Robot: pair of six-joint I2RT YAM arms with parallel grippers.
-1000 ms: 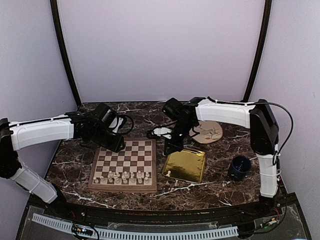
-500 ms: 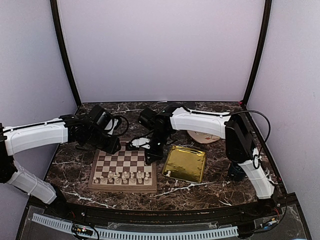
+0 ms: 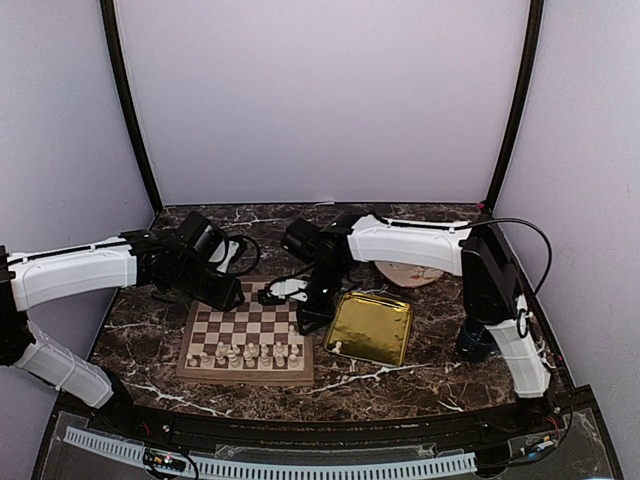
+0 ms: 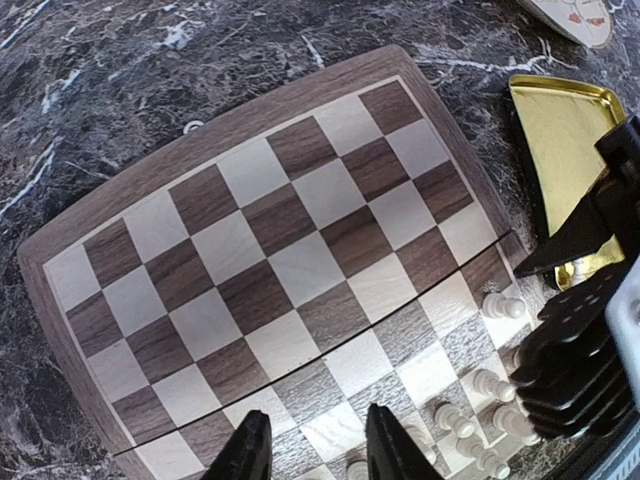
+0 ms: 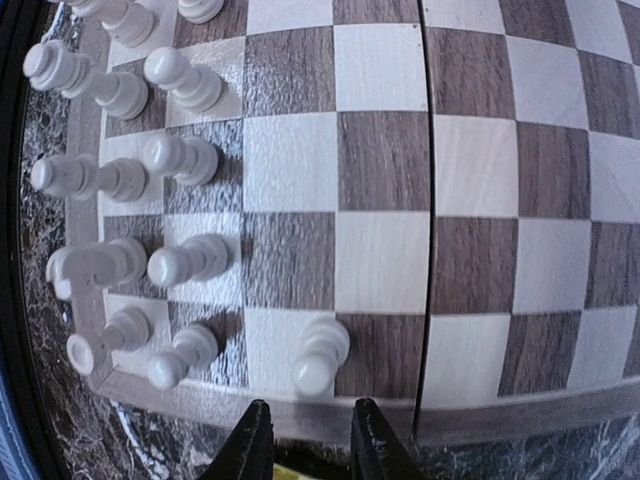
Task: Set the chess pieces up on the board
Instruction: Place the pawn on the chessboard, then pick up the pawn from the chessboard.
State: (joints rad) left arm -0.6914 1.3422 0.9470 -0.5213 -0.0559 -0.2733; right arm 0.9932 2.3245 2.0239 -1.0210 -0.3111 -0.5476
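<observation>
The board lies at the left middle of the table, with several cream chess pieces in two rows along its near edge. My right gripper hangs open at the board's right edge. A white pawn stands upright on a square just beyond its fingertips, free of both. My left gripper is open over the board's far left part and holds nothing. The left wrist view shows more pieces beside the right arm's black gripper body.
A shiny gold tray sits right of the board, with a small white piece at its near left corner. A round plate lies behind the tray. A blue cup stands at the right, partly behind the right arm.
My right arm swung left from above the tray to the board's right edge. Its jaws opened, leaving a pawn standing on the board. The left arm barely moved.
</observation>
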